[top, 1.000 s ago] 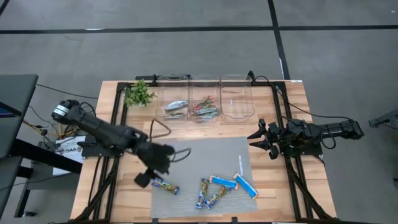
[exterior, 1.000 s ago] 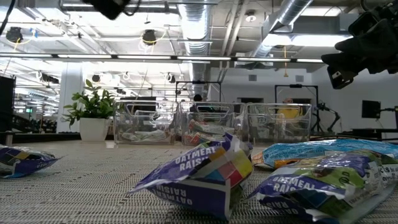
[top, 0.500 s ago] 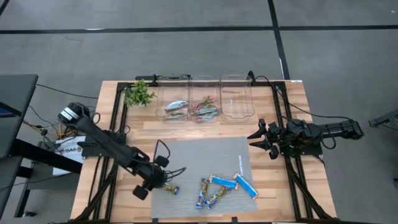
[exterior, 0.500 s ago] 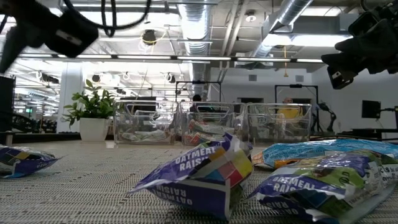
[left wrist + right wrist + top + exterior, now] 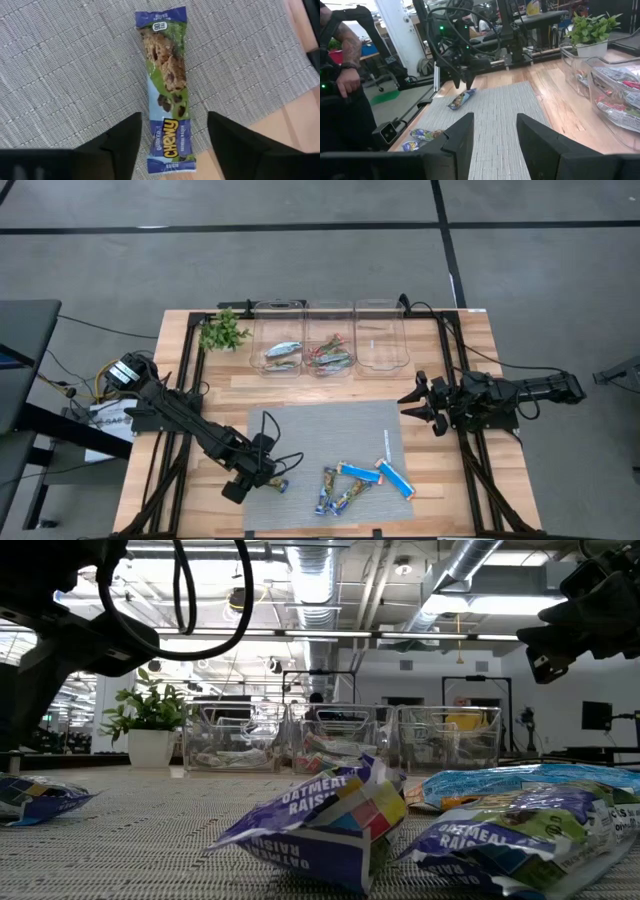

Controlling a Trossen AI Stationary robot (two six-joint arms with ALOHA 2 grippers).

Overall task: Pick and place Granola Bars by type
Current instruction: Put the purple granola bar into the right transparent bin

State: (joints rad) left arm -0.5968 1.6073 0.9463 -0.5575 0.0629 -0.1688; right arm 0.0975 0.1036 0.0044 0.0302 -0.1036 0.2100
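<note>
The left end effector (image 5: 262,480) hung low over the near-left corner of the grey mat (image 5: 320,430), its fingers apart and empty, with one blue-and-green granola bar (image 5: 166,90) lying flat on the mat directly under it, between the two fingers and reaching out ahead of them; nothing had closed on it yet. The right end effector (image 5: 420,404) waited off the mat's right edge, above the wooden counter (image 5: 470,480), fingers apart with nothing between them, well away from any bar. Ahead of both, along the far edge of the counter, stood three clear bins: the left bin (image 5: 279,348) held a few silver-blue bars, the middle bin (image 5: 329,352) held several red-green ones, and the right bin (image 5: 381,340) looked empty. To the right of the left end effector, a cluster of about four bars (image 5: 362,480) lay loose on the mat, some bright blue, some darker. Sorting therefore seemed roughly half done: two types were started, the third bin had received nothing, and about five bars remained, the one beneath the left end effector likely next.
</note>
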